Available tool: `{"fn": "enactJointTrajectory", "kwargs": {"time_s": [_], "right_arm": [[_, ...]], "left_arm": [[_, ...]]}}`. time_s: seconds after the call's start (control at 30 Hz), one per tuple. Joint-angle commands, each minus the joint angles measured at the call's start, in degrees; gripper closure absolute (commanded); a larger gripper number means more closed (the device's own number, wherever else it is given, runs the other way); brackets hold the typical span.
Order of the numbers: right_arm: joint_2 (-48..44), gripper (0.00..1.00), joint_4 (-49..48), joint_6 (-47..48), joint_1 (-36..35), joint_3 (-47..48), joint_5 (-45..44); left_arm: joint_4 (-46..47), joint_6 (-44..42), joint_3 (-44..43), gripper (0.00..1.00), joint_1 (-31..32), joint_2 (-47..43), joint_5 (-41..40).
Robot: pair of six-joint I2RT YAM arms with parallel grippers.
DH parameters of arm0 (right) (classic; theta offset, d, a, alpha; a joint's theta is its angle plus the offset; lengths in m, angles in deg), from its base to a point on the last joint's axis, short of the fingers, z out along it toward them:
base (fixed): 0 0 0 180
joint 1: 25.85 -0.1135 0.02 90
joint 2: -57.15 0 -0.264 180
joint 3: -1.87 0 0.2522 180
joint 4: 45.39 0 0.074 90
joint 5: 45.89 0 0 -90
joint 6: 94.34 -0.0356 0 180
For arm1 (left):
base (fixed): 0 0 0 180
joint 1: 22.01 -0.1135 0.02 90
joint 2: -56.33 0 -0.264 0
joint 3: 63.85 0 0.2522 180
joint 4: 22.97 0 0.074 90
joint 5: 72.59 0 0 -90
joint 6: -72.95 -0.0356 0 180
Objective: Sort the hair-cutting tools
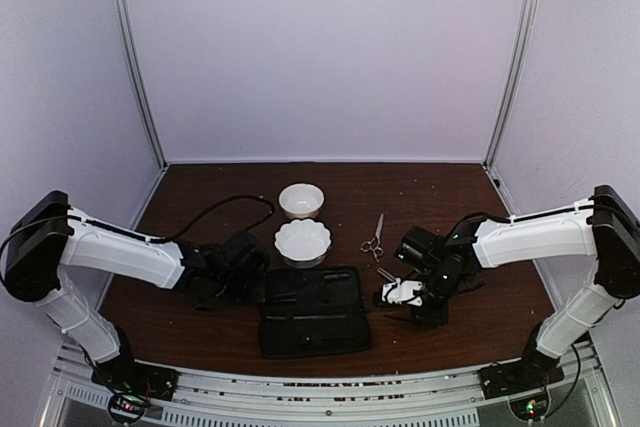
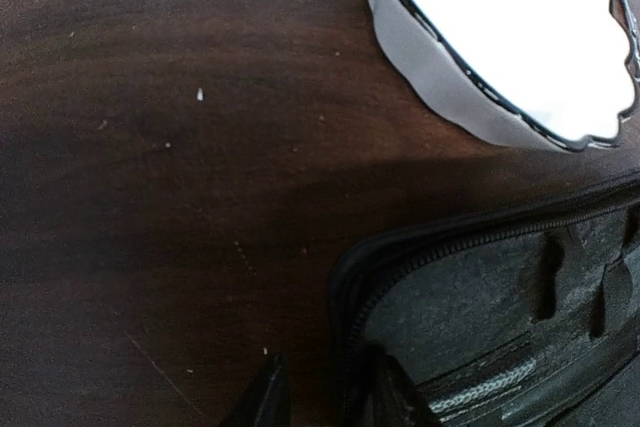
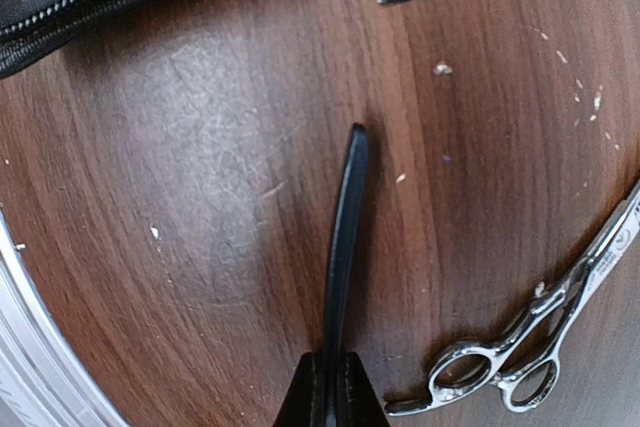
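- A dark wood-grain tabletop (image 1: 200, 187) sits inside a pale-walled enclosure. A round bowl (image 1: 301, 200) and a scalloped bowl (image 1: 302, 242) stand mid-table behind an open black case (image 1: 314, 310)
- The right tool (image 3: 330, 389) is pinched together on the near end of a thin black stick (image 3: 345, 237). The stick runs low over the wood toward the case; whether it rests on the wood I cannot tell
- The silver scissors (image 3: 530, 347) lie on bare wood just beside that grip, to the right of the scalloped bowl
- The left tool (image 2: 330, 399) has its fingers apart astride the case's left edge, with wood showing between one finger and the zip
- Likely risks: the stick is held only by its tip, so it may pivot or slip out when lifted. A swing of it could knock the scissors, and the left tool could drag the case if it closes on the rim
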Motion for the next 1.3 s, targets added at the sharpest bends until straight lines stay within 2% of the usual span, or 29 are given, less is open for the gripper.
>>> {"fn": "enactJointTrajectory", "kwargs": {"time_s": [0.0, 0.03, 0.07, 0.4, 0.53, 0.63, 0.87, 1.07, 1.27], "right_arm": [[-1.67, 1.0, -0.99, -0.57, 0.89, -0.4, 0.21], [-1.84, 1.0, -1.03, -0.57, 0.98, -0.38, 0.21], [-1.9, 1.0, -1.11, -0.57, 1.08, -0.34, 0.2], [-2.35, 1.0, -1.11, -0.39, 1.76, -0.31, 0.9], [-1.73, 1.0, -1.03, -0.31, 1.96, 0.06, 1.08], [-1.61, 1.0, -1.06, -0.26, 1.99, 0.15, 1.27], [-1.75, 1.0, -1.02, -0.3, 2.05, 0.06, 1.24], [-1.8, 1.0, -0.94, -0.24, 2.14, 0.21, 1.42], [-4.39, 1.0, 0.22, 0.47, 2.16, 1.42, 2.06]], "left_arm": [[1.5, -0.76, -0.12, 0.82, -0.52, 0.73, 0.28], [0.87, -1.79, -0.48, 0.97, -0.59, 0.64, -0.38], [0.03, -2.9, -0.84, 1.0, -0.64, 0.43, -1.75], [5.49, -26.75, -0.33, 1.0, -0.75, -6.78, -14.86], [5.58, -32.98, -3.05, 1.0, -1.05, -5.15, -17.18], [0.62, -33.46, -7.96, 1.0, -1.1, -1.06, -18.73], [-3.19, -30.91, -12.16, 1.0, -1.1, 4.22, -14.14], [-6.12, -26.64, -11.37, 1.0, -1.1, 3.3, -10.85], [-4.69, -24.22, -7.93, 1.0, -1.1, 0.89, -9.84]]}}
